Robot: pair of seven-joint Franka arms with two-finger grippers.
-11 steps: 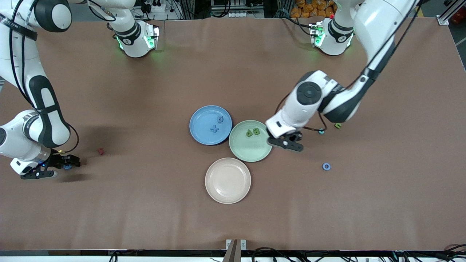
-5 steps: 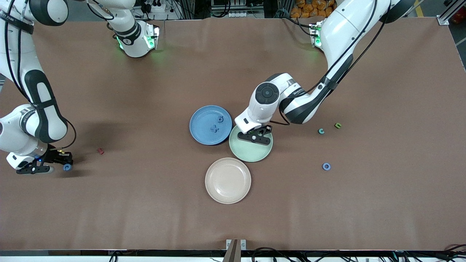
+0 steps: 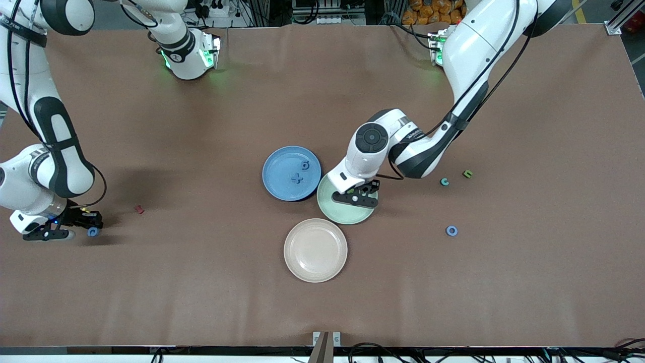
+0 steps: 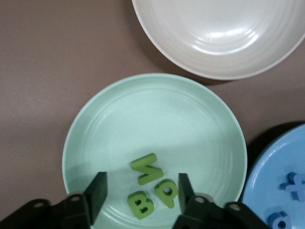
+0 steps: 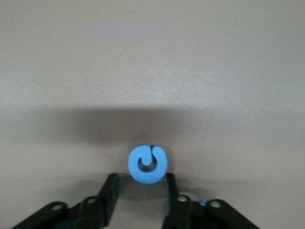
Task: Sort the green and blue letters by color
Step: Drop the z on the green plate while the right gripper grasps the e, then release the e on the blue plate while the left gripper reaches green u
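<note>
Front view, left gripper (image 3: 355, 197): hanging over the green plate (image 3: 347, 214), jaws apart, carrying nothing.
Front view, right gripper (image 3: 89, 228): crouching low at the blue letter (image 3: 92, 232), at nine o'clock from the plates (twelve being the bases).
Front view, strays: a green letter (image 3: 467, 174) and a blue ring (image 3: 452, 230) are lying at three o'clock, nearer the left arm.
Left wrist view: three chunky matte green letters (image 4: 147, 168) are resting on the glossy plate under the open jaws.
Right wrist view: the rounded blue letter is sitting just ahead of the narrowly parted tips, seemingly unclamped, with no long axis.
</note>
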